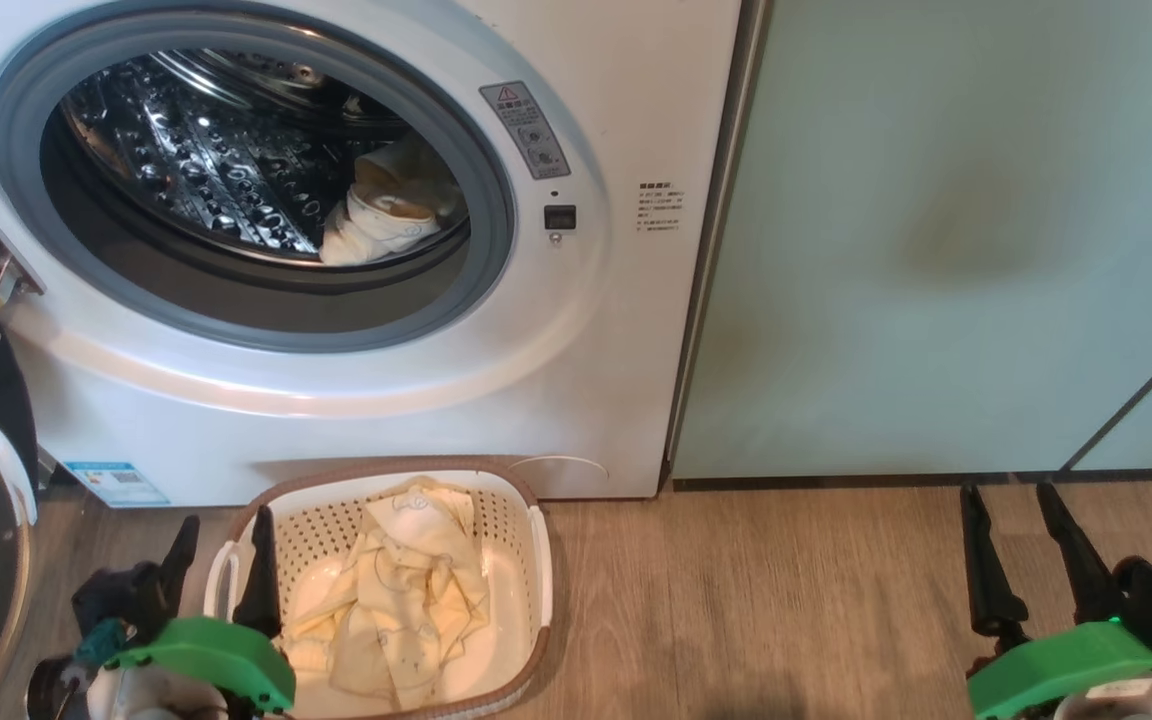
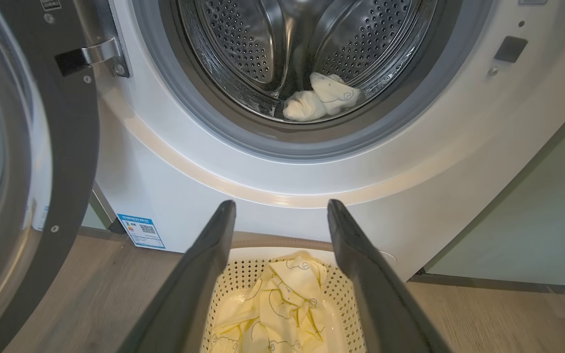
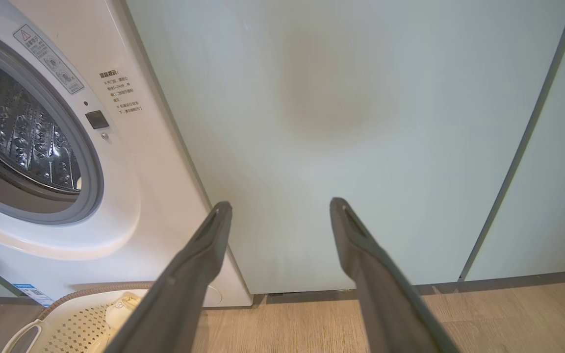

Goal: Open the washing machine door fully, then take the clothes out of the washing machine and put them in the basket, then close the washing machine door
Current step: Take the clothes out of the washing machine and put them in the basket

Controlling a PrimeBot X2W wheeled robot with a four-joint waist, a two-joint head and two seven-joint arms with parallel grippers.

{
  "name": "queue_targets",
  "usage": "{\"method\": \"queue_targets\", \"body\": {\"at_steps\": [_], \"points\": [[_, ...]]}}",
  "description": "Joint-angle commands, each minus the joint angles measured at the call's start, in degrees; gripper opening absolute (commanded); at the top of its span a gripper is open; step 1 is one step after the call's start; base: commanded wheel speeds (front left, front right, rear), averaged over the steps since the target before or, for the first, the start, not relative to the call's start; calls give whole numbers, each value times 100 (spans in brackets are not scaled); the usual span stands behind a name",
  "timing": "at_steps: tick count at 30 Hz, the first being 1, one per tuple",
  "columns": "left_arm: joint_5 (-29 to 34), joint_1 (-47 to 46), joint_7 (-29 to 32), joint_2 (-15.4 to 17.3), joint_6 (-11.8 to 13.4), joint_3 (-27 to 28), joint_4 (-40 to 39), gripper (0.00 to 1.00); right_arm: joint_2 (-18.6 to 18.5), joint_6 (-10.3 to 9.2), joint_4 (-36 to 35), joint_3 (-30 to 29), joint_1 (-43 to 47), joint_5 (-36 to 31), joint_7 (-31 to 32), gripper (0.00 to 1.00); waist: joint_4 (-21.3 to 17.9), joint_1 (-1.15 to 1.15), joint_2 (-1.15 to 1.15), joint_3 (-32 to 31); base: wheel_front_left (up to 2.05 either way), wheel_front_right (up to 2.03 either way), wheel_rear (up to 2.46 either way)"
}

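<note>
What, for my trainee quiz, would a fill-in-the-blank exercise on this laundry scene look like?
1. The washing machine door is swung ____.
2. A cream garment lies in the washing machine's steel ____.
3. Yellow clothes lie in the perforated ____.
4. The left gripper, jaws apart, holds ____.
Missing words: open; drum; basket; nothing.

Glossy steel drum (image 1: 226,170), perforated plastic basket (image 1: 511,530), soft clothes (image 1: 406,590).
</note>
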Motion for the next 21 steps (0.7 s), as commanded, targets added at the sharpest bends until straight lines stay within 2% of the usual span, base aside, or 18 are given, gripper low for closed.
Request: {"method": "queue_targets", "body": {"at_steps": [1,5,9,14,21], "points": [[78,-189,-59,59,-12,201,-215,100,-28,21,-184,130,-139,-8,-55,100,-6,0,0,9,0,0,0],[196,-303,-59,134,-39,135,-197,100,-21,21,-186,168,-188,-5,-55,100,-63,0,0,83,0,0,0],[193,-579,-58,344,-76,-67,-14,100,-7,21,-206,195,-248,13,-55,100,-126,0,0,196,0,0,0],[16,-1206,283,813,-100,-560,247,100,23,21,-238,196,-323,31,-55,100,-191,0,0,398,0,0,0],[-792,-2282,1276,1633,-103,-1397,222,100,70,21,-290,184,-552,43,-55,100,-287,0,0,862,0,0,0]]}}
